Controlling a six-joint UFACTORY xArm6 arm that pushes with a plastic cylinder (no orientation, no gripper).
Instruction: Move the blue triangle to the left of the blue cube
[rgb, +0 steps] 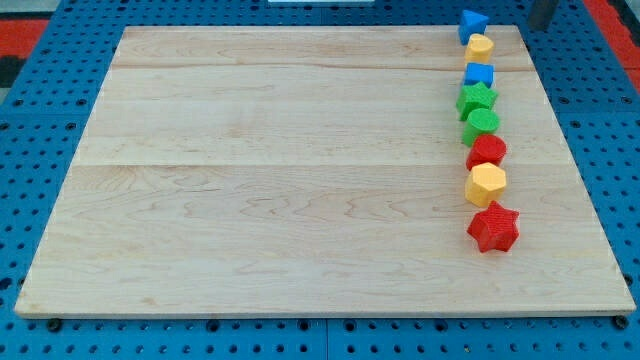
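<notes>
No writing shows; blue triangle above blue cube; my tip at the top right.

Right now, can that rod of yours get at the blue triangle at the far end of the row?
Probably yes. The blue triangle sits at the row's top end, with only the yellow block touching it from below. Its other sides look open. My tip itself is visible; it's the dark shape at the view's top right.

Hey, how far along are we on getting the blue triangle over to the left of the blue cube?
Nothing looks done: the blue triangle sits at the view's top, above the blue cube, a yellow block between. My tip is visible at the top right. The whole push remains.
</notes>
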